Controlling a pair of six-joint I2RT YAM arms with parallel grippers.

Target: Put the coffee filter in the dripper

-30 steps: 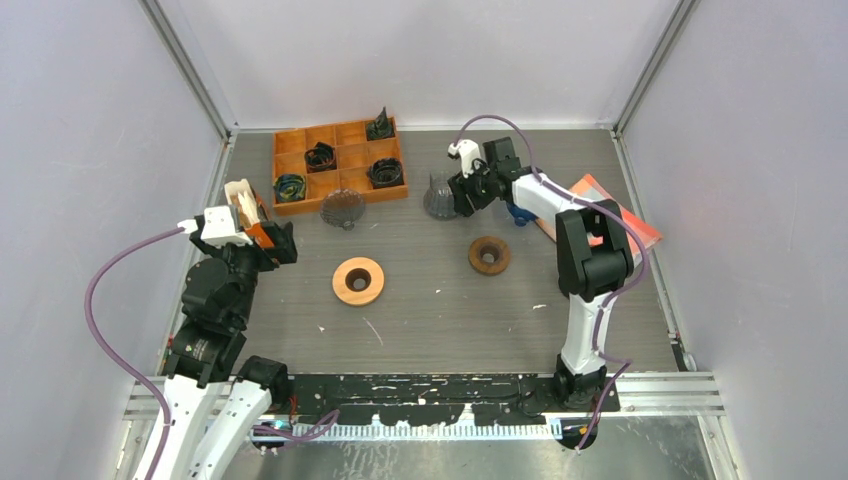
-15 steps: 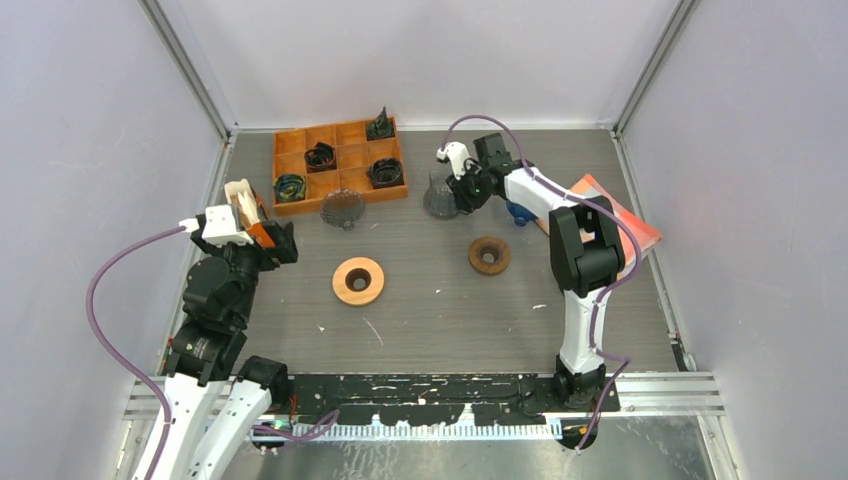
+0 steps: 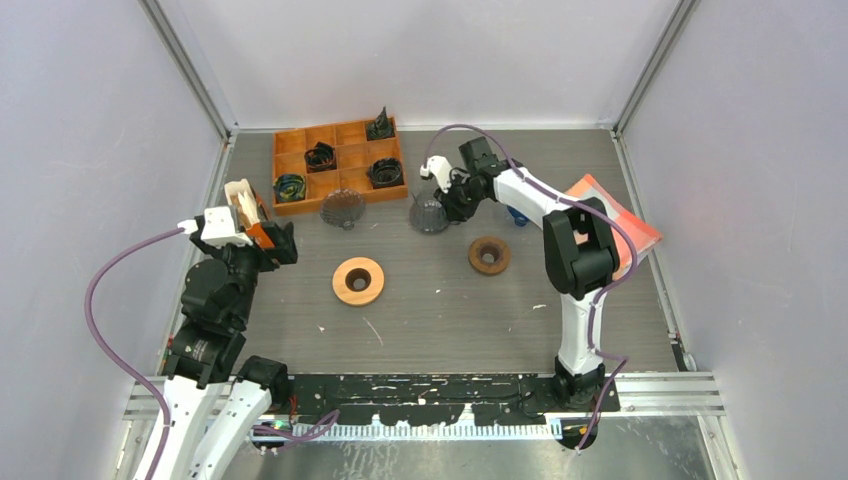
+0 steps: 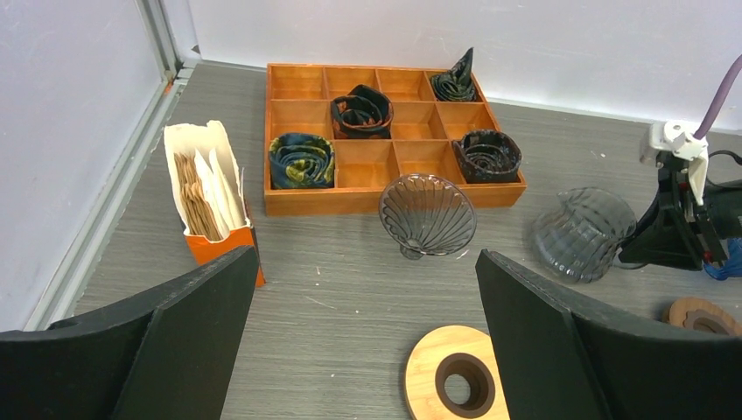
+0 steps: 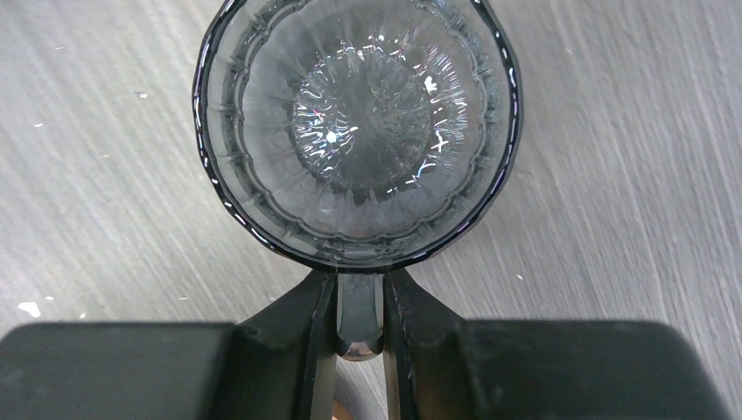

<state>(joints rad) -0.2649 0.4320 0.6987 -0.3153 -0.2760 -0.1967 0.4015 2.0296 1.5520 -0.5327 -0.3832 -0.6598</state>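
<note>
Right wrist view: right gripper (image 5: 360,284) clamps a glass jug by its handle. Top view, centre: dripper (image 3: 343,208), pale wooden ring (image 3: 358,281), dark wooden ring (image 3: 489,254). Left gripper (image 4: 365,256) gapes wide.

fingers of the right gripper (image 5: 360,282) hide part of the glass jug (image 5: 359,122) handle. the left wrist view's right edge cuts the dark wooden ring (image 4: 689,310). the right arm (image 3: 535,193) mostly hides a blue thing (image 3: 518,214).

A: Where is the tray (image 3: 338,165) set?
B: At the back of the tabletop (image 3: 420,320); the dripper (image 3: 343,208) is placed just before it, the glass jug (image 3: 428,214) to the right.
A: The filter box (image 4: 210,201)?
B: Left of the tray. Nearer, a left ring (image 3: 358,281) and a right ring (image 3: 489,255) are laid.
</note>
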